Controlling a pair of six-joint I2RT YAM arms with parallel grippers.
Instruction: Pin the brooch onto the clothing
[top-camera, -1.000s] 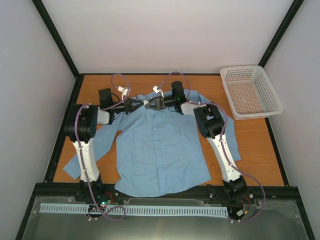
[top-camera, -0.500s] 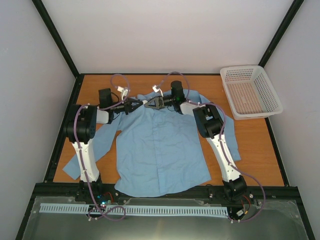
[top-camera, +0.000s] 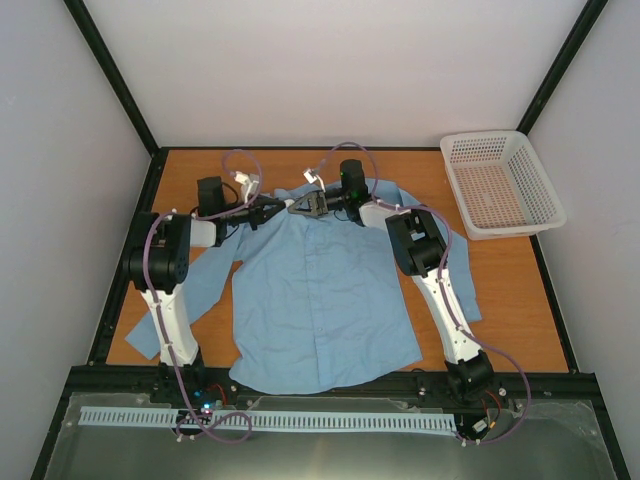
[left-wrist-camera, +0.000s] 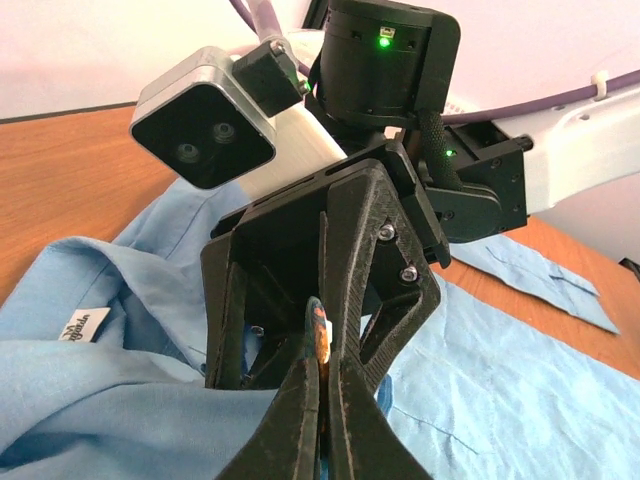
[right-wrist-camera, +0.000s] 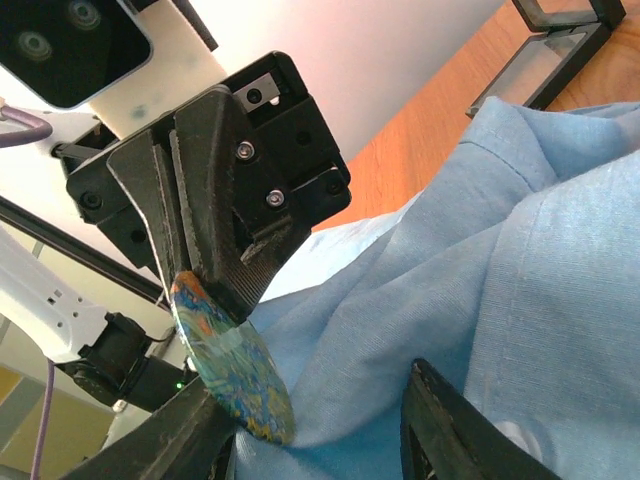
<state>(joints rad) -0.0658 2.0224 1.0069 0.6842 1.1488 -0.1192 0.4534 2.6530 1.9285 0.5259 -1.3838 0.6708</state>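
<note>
Your orange wooden bench carries the light blue long-sleeved button-up shirt, spread out with its collar at the far side. At that collar you see the left end effector clamped on the rim of the small round mottled brooch, close against the cloth. The right end effector faces it, its 2 fingers pressed on a bunched fold of shirt. The white plastic mesh basket sits at the far right corner, and a small black hinged box lies on the wood beyond the shirt.
</note>
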